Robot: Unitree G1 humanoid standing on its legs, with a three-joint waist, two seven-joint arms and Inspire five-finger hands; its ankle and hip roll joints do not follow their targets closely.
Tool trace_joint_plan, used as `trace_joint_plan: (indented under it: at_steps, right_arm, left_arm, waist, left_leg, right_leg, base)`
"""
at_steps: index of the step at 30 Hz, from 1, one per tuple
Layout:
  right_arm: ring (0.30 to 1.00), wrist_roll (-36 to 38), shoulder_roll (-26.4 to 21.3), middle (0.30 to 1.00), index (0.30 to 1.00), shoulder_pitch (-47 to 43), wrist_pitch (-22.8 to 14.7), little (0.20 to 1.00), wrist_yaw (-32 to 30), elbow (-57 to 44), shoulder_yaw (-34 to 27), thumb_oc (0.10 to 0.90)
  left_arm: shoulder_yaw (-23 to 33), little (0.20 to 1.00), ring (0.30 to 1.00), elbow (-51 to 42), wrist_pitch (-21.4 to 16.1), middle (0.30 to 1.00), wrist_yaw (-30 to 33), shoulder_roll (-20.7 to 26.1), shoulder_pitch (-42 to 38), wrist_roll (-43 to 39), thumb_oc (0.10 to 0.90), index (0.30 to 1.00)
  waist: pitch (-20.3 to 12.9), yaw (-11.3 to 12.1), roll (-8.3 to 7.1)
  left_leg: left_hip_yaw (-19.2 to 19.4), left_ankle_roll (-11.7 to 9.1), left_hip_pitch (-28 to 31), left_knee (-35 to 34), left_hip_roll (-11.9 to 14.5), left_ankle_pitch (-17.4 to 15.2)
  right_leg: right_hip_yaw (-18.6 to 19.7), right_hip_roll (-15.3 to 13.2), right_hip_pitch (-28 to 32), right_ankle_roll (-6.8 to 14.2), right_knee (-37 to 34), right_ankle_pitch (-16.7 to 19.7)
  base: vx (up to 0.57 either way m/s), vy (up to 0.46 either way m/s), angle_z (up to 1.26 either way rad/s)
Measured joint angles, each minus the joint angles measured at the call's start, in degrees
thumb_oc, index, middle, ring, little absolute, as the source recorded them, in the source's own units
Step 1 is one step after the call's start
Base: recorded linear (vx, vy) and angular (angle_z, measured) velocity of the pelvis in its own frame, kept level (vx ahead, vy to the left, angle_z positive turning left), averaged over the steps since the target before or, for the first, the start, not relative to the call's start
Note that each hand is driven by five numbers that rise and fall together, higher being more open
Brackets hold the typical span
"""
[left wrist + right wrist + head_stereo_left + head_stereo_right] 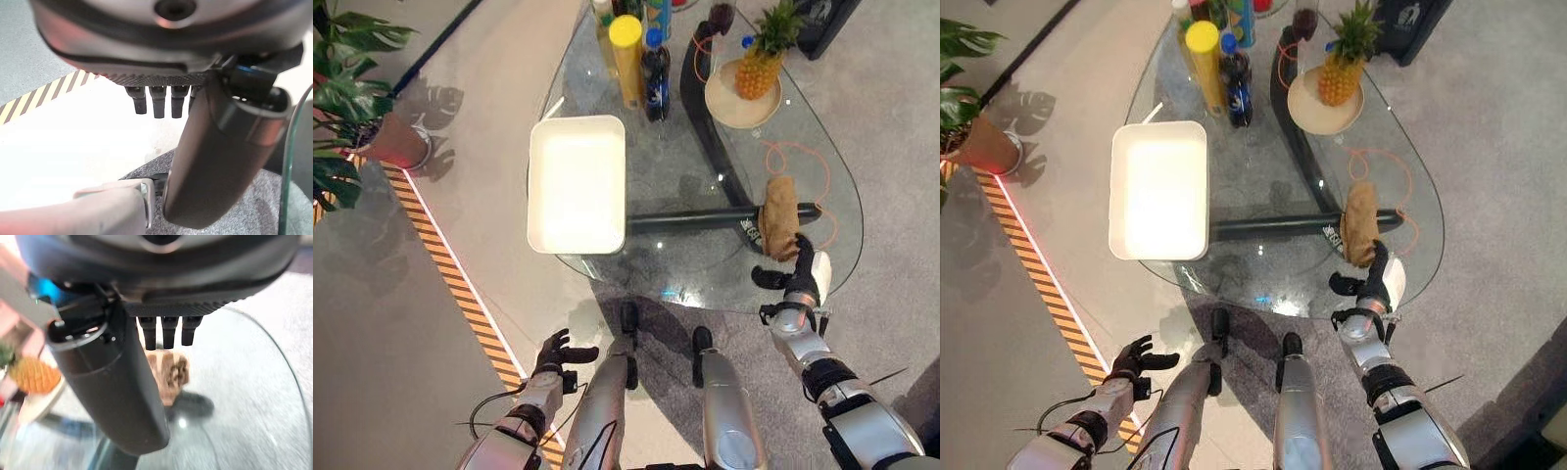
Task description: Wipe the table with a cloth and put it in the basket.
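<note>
Nearest to us hangs the left robot hand [555, 353], low beside the desk's near edge and above the floor, its fingers relaxed and spread, holding nothing. Our right robot hand [800, 277] reaches over the near right rim of the glass desk [705, 269]. Its fingers are straight and open, and its fingertips come just beside the near end of the cloth [780, 216]; we cannot tell if they touch it.

We see the cloth as a brown, crumpled roll, longer than wide, with a rough mottled surface. It lies on the glass at the right side, across the end of the dark bar under the desk top. An orange cable [800, 162] loops on the glass close around it.

A white rectangular basket [577, 183] stands on the left part of the desk, well apart from the cloth. At the far side stand a pineapple [761, 59] on a plate [726, 106], a yellow can [627, 59] and a dark bottle [655, 76].
</note>
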Motion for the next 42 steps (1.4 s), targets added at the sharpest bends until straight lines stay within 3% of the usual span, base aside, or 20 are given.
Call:
trace_joint_plan:
  at_steps: [3,8,17,20,25,42]
  right_arm:
    - [0.9,1.4,-0.4,0.9,0.9,-3.2,1.7,0.9,-3.6,-0.1,-0.8,0.8]
    - [0.9,1.5,-0.5,0.9,0.9,-7.5,3.2,0.9,-4.1,-2.1,-0.6,0.8]
    - [0.9,3.7,-2.8,0.9,0.9,-13.0,3.8,0.9,-8.6,-2.1,-0.5,0.8]
    - [0.9,4.1,-2.9,0.9,0.9,-16.3,3.8,0.9,-8.6,-2.1,-0.4,0.8]
    - [0.9,6.2,-2.9,0.9,0.9,-20.5,4.3,0.9,-9.6,-2.2,-0.3,0.8]
    - [0.9,14.3,-4.3,0.9,0.9,-28.2,6.4,0.9,-14.2,-1.5,0.7,0.8]
  left_arm:
    - [-0.1,0.9,0.9,-2.7,-0.4,0.9,0.8,0.0,-1.8,-0.3,0.8,0.9]
    - [-0.1,0.9,0.9,-3.1,-0.2,0.9,2.2,-0.4,-2.6,-1.7,0.8,0.9]
    - [-1.6,0.9,0.9,-4.3,-0.7,0.9,2.7,-0.5,-4.2,-2.7,0.8,0.9]
    - [-1.7,0.9,0.9,-5.1,-0.7,0.9,2.7,0.1,-4.6,-2.8,0.8,0.9]
    - [-1.9,0.9,0.9,-5.5,0.2,0.9,2.8,0.1,-5.7,-4.5,0.8,0.9]
    - [-2.0,0.9,0.9,-7.5,1.9,0.9,3.6,0.7,-9.2,-6.5,0.8,0.9]
  waist:
    - [2.2,0.1,-0.25]
    - [3.7,0.2,0.75]
    - [3.7,0.6,0.79]
    - [3.7,0.8,0.8]
    - [3.7,1.2,0.8]
    - [3.7,2.4,0.82]
  left_leg:
    - [-0.3,-0.2,-0.9,-1.7,-0.2,1.7]
    - [0.0,-0.9,-2.2,-4.5,0.1,2.6]
    - [0.2,-0.4,-7.3,-3.1,-0.3,4.6]
    - [0.2,-1.2,-9.9,-3.2,-0.1,5.0]
    - [0.4,-1.8,-13.5,-2.7,0.0,3.3]
    - [0.3,-1.8,-22.0,2.1,0.0,4.5]
  right_leg:
    - [-0.1,-0.5,-2.0,-0.1,1.0,0.2]
    - [0.0,-0.3,-5.0,-0.4,1.7,0.9]
    - [1.6,-0.5,-10.8,-0.2,4.0,0.9]
    - [1.8,-0.5,-14.1,-0.2,5.6,0.9]
    - [2.5,-0.2,-18.4,-0.9,6.3,1.3]
    - [3.5,0.3,-27.3,-1.2,11.8,0.9]
  base:
    - [-0.04,0.069,0.11]
    - [-0.03,0.036,-0.02]
    - [0.0,0.01,0.0]
    - [0.0,-0.003,0.01]
    - [0.02,-0.011,-0.01]
    - [0.01,-0.002,-0.02]
